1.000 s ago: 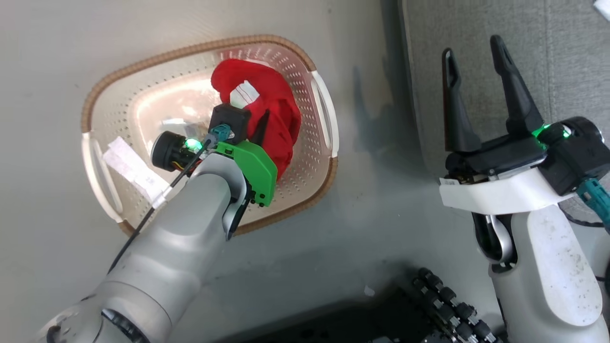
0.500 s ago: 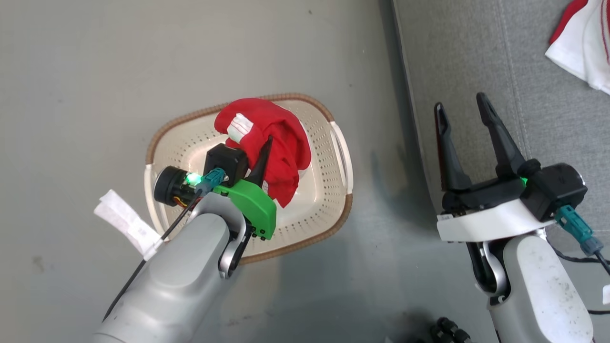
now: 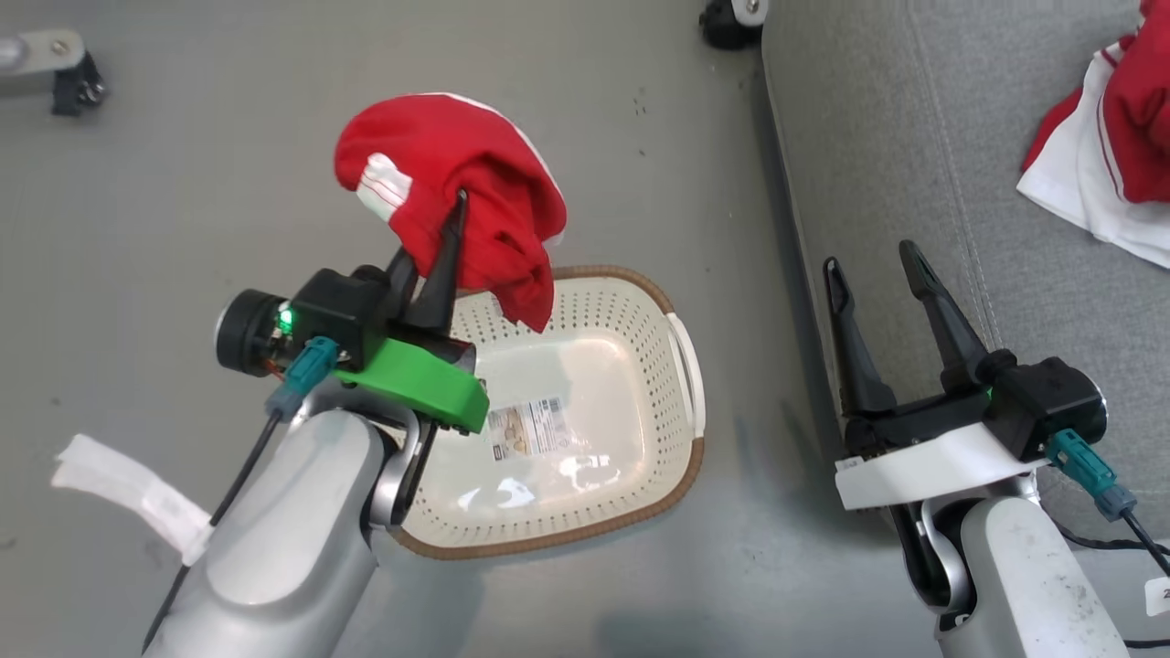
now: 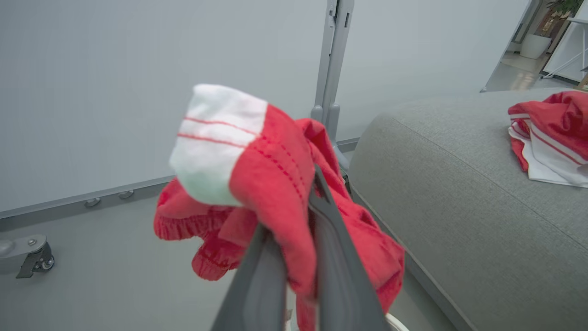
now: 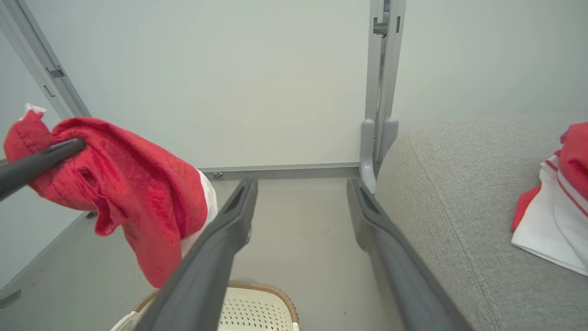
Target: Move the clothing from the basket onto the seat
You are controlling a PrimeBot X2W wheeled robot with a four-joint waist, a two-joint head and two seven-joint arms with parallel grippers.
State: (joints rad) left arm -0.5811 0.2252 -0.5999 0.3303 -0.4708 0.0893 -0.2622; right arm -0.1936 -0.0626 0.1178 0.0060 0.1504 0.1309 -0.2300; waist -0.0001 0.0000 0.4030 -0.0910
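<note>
Up out of the basket (image 3: 631, 347) has come the left end effector (image 3: 452, 215) with the red garment (image 3: 439, 155). The garment now hangs above the basket's upper-left rim, at the upper centre of the head view. The camera has shifted as well. This end effector is clenched on a bunched fold of the cloth.

The basket floor is bare except for a label sticker (image 3: 526, 429), whose print is too small to read. The second garment (image 3: 1111, 155) lies on the seat (image 3: 896, 137) at the upper right. At the lower right, the right end effector (image 3: 870, 258) stands spread wide, grasping nothing, by the seat's edge.

The cloth looks soft, light and limp, draping on both sides of the fingers, so a pinch through a thick fold seems the surest hold. A white tag (image 3: 128, 498) on the left arm's cable shows no legible writing.
</note>
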